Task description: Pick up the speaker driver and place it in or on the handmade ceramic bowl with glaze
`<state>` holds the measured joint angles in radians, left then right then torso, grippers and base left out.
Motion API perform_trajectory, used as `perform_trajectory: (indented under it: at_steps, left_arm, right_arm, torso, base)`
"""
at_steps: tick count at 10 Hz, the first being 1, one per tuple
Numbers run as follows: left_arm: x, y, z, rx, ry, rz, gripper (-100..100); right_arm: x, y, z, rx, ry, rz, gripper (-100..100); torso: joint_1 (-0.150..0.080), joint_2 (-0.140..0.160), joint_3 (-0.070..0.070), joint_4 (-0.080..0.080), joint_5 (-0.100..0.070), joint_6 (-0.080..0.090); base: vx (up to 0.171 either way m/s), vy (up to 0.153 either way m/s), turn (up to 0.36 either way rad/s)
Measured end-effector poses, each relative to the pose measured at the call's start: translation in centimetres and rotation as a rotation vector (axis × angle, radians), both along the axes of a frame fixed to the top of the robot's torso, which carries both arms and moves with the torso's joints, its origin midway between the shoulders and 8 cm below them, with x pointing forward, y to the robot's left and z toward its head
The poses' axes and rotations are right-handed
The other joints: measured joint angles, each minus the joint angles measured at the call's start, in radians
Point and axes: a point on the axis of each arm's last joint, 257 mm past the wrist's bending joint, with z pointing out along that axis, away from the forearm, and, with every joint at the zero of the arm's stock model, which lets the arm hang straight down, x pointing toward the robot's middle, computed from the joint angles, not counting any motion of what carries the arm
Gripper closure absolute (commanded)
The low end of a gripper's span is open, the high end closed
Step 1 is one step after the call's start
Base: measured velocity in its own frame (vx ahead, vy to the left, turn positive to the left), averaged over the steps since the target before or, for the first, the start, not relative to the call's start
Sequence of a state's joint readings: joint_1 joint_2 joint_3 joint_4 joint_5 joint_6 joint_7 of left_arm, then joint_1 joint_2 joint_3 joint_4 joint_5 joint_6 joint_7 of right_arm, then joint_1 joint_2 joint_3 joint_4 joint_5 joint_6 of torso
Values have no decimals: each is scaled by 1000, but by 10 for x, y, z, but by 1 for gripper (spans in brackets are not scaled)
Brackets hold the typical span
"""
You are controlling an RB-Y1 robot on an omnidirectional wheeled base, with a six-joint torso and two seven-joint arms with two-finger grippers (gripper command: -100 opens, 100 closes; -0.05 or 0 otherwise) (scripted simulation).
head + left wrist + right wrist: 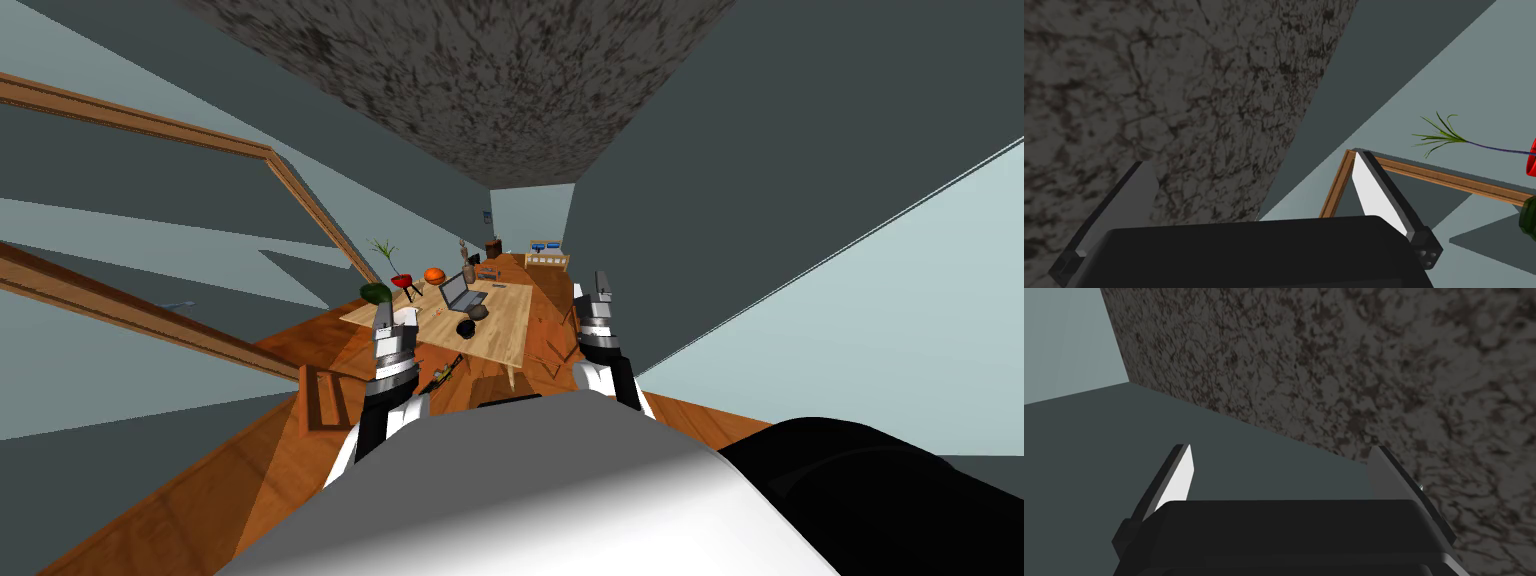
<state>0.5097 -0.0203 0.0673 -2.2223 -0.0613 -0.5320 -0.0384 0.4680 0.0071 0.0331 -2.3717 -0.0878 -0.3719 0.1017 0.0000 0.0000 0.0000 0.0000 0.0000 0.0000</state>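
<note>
On the pale wooden table [505,340] well ahead, towards its near end: one small, black, rounded item, taken to be the speaker driver [465,328]; too small to make out detail. Just beside it, on the far side, a small brownish vessel, probably the glazed bowl [480,312]; behind both, an open laptop [458,292]. Handling, by judgement: dense for its size owing to the magnet, rigid at the frame, delicate at the cone; best taken across the outer rim or the magnet body, never on the cone face. Left gripper [384,312]: raised ahead of the torso, angled upward, fingers [1381,192] apart, nothing between them. Right gripper [603,282]: likewise raised, on the opposite side, fingers [1180,480] apart and empty. Both grippers are apart from the driver; a closer approach looks necessary before any reach.
</note>
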Motion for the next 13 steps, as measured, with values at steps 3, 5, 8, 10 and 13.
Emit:
perform_trajectory:
  at_steps: [3, 5, 8, 10, 13]
  left_arm:
    - [10, -7, -12, 50, 47, -41, -100]
    - [23, -15, -26, 75, 97, -70, -100]
    - [41, -22, -57, 96, 196, -105, -100]
    - [55, -31, -80, 99, 271, -125, -100]
    - [70, -40, -128, 89, 401, -146, -100]
  right_arm:
    - [0, 0, 0, 0, 0, 0, 0]
    - [0, 0, 0, 0, 0, 0, 0]
    - [0, 0, 0, 0, 0, 0, 0]
    - [0, 0, 0, 0, 0, 0, 0]
    - [0, 0, 0, 0, 0, 0, 0]
  torso:
    - [2, 0, 0, 0, 0, 0]
    - [2, 0, 0, 0, 1, 0]
    - [3, 1, 0, 0, 1, 0]
    - [5, 1, 1, 0, 1, 0]
    - [5, 1, 1, 0, 1, 0]
  base:
    - [-3, 20, 25]
    - [-9, 37, 42]
    - [-15, 46, 60]
    - [-27, 72, 55]
    - [-22, 78, 62]
